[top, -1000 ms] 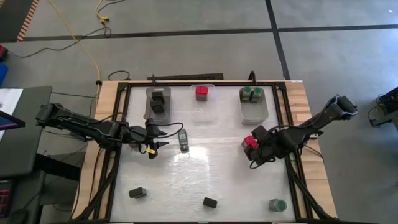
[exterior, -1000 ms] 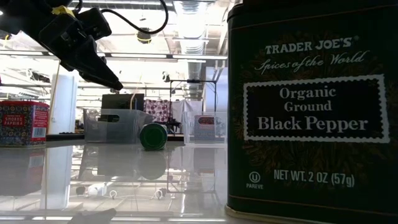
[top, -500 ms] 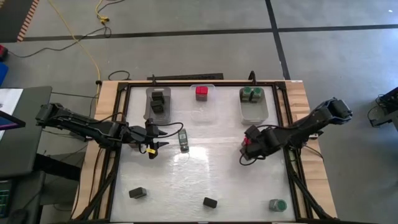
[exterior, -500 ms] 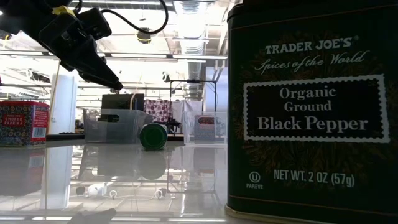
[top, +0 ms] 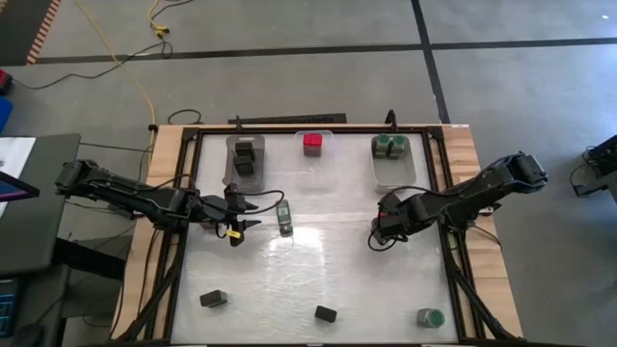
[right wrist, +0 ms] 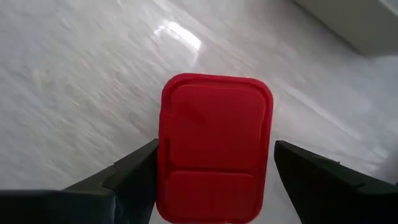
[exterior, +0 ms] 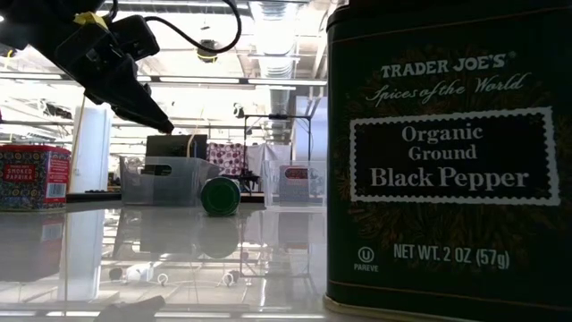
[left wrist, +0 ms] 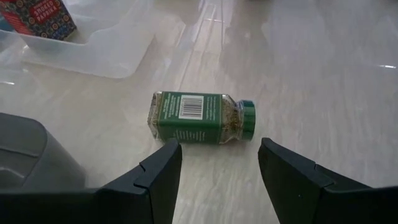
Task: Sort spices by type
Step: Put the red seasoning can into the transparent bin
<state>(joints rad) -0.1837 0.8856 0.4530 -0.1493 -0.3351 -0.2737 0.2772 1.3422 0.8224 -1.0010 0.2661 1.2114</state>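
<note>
Glossy white bench (top: 318, 270), wood-framed, on grey concrete floor with black tape lines and a yellow cable at upper left. Right end effector (right wrist: 214, 171) spread, straddling a red spice tin (right wrist: 214, 146) right of centre, not pinching. Left end effector (left wrist: 217, 165) spread, just short of a green-lidded jar (left wrist: 200, 117) lying on its side. Three clear bins (top: 393, 173) along top edge hold sorted spices. Black pepper tin (exterior: 447, 152) fills the low view; bright workshop behind.
</note>
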